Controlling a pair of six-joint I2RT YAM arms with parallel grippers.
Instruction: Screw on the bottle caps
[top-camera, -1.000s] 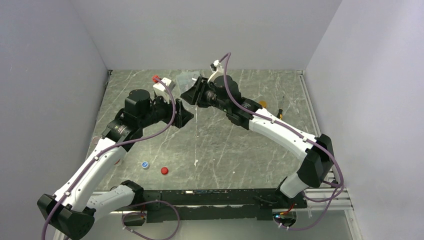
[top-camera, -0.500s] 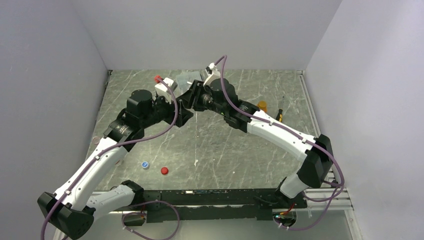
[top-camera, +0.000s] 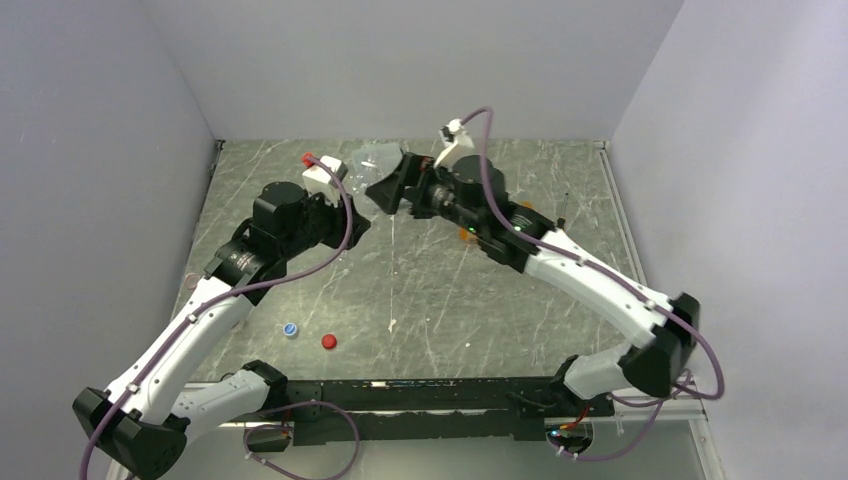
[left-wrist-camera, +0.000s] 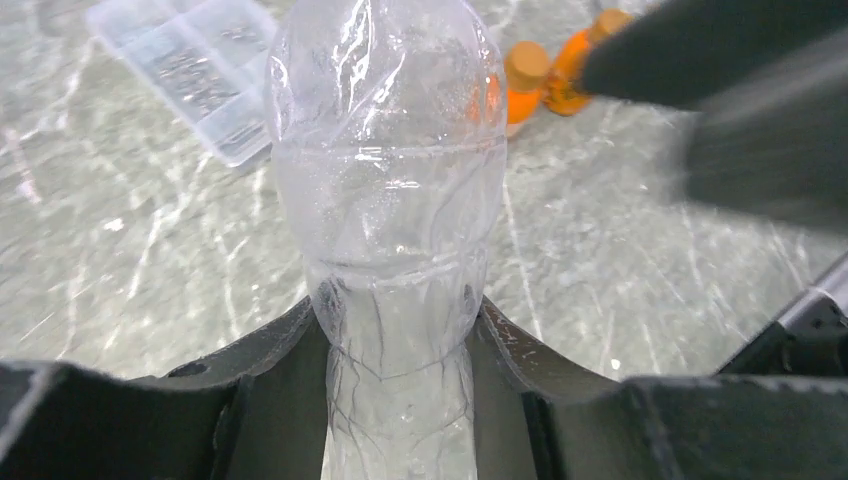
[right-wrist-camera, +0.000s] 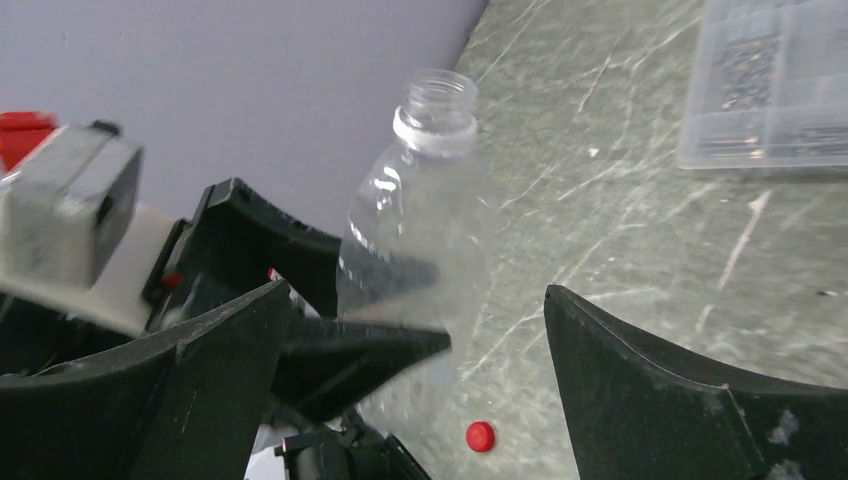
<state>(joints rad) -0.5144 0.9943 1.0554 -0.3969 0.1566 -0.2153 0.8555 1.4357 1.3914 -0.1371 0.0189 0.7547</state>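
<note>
Left gripper (left-wrist-camera: 398, 345): closed on the lower part of the clear bottle (left-wrist-camera: 390, 170).
Right gripper (right-wrist-camera: 420, 300): wide open, holds nothing.
Bottle place: in the air, uncapped, near the compartment box (right-wrist-camera: 770, 90).

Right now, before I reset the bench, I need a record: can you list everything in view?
clear bottle: one, colourless, uncapped, held in the left tool
orange bottles: two, orange, on the table beyond it
red cap: one, red, near table edge
blue-and-white cap: one, left of the red cap
compartment box: one, clear, on the table
table: one, grey marbled
left tool: one, black, shut on the clear bottle
right tool: one, black, open, facing the clear bottle
</note>
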